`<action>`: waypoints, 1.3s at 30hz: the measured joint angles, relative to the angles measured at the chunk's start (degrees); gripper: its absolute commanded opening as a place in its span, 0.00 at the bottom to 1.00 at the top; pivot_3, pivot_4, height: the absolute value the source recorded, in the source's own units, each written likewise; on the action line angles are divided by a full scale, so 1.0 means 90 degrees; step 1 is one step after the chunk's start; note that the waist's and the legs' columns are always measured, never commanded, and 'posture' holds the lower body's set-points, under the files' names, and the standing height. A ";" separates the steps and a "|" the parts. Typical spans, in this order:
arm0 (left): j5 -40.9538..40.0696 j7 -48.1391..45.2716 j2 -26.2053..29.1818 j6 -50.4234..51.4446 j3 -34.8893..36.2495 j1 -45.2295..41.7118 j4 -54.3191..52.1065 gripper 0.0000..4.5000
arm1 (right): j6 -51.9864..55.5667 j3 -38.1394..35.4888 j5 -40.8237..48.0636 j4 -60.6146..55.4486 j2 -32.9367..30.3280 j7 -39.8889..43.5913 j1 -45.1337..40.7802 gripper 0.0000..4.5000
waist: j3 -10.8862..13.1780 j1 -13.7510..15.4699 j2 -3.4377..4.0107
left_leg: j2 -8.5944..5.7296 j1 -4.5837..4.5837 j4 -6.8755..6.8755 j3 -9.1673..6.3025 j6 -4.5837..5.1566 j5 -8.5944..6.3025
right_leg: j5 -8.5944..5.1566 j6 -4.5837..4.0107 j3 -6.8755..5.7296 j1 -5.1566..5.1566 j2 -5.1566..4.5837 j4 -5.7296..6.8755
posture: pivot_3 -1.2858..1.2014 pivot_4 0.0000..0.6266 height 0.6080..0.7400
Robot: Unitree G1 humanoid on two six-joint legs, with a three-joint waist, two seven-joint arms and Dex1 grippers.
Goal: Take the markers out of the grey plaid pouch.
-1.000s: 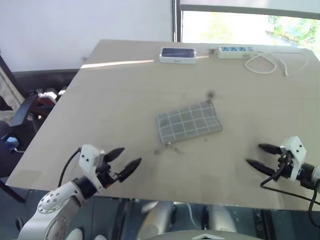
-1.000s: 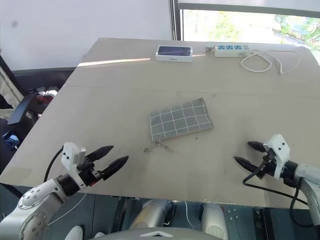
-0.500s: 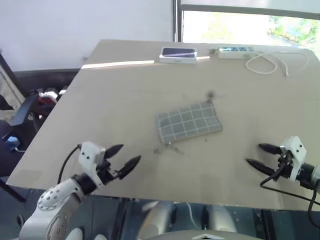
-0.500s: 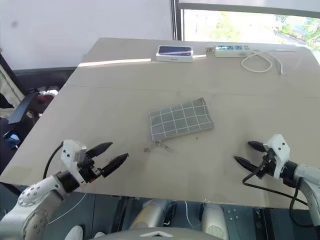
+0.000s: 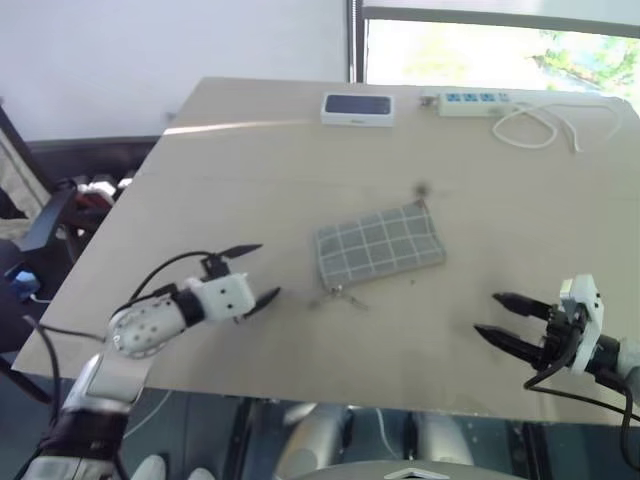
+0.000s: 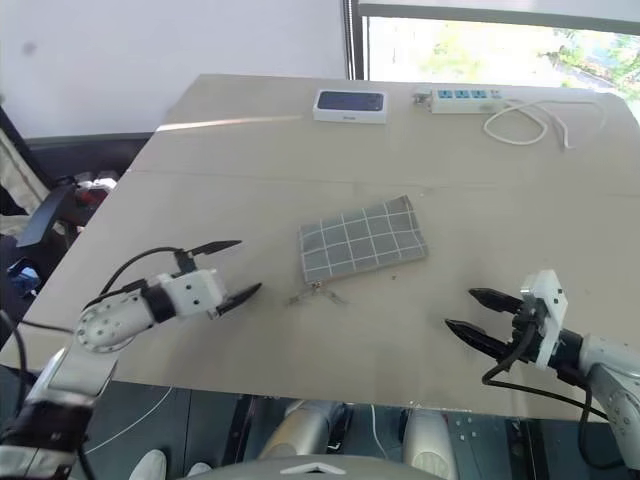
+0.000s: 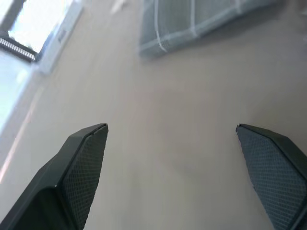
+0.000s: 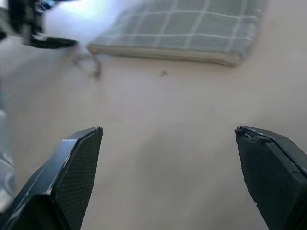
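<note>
One grey plaid pouch (image 5: 379,244) lies flat mid-table (image 5: 250,160), long axis slanting, far end toward robot's right; zip pull cord (image 5: 338,295) trails off near-left corner. Left gripper (image 5: 252,272), jaws wide apart & empty, sits just left of that cord, nearer than right gripper (image 5: 498,318), also spread & empty. Markers: 0 visible, probably inside. Grippers: 2.

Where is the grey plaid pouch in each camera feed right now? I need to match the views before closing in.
Left eye view: grey plaid pouch at table centre.
Right eye view: pouch at centre, between both arms.
Left wrist view: along the top edge, ahead of the open left gripper.
Right wrist view: across the top, ahead of the open right gripper.
Shared landmark: the pull cord at the pouch's near left corner.
</note>
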 measured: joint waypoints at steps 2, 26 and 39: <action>0.0178 0.0028 -0.0213 -0.0543 -0.0323 -0.0510 0.0557 0.99 | 0.0119 0.0029 0.0121 -0.0178 -0.0033 0.0015 -0.0048 1.00 | -0.0002 -0.0006 -0.0003 | 0.0000 0.0004 0.0001 0.0002 0.0000 0.0000 | 0.0001 0.0002 0.0000 0.0001 0.0000 0.0004 | 0.52 0.24 0.98; 0.1198 0.0522 -0.1916 -0.3352 -0.2123 -0.3089 0.3589 0.03 | -0.0009 0.1639 -0.1563 -0.1050 0.0222 -0.1253 -0.0970 1.00 | -0.0048 -0.0005 -0.0004 | -0.0027 0.0001 0.0074 -0.0004 0.0012 0.0002 | 0.0023 0.0043 0.0003 0.0016 0.0020 0.0029 | 0.52 0.24 0.98; 0.1421 0.0570 -0.1951 -0.3225 -0.2204 -0.2881 0.3022 0.00 | 0.0625 0.3224 -0.2581 -0.0070 0.0583 -0.1351 -0.2852 0.81 | -0.0053 -0.0022 -0.0010 | -0.0031 -0.0004 0.0071 -0.0006 0.0014 0.0002 | 0.0021 0.0046 0.0013 0.0011 0.0017 0.0022 | 0.52 0.24 0.98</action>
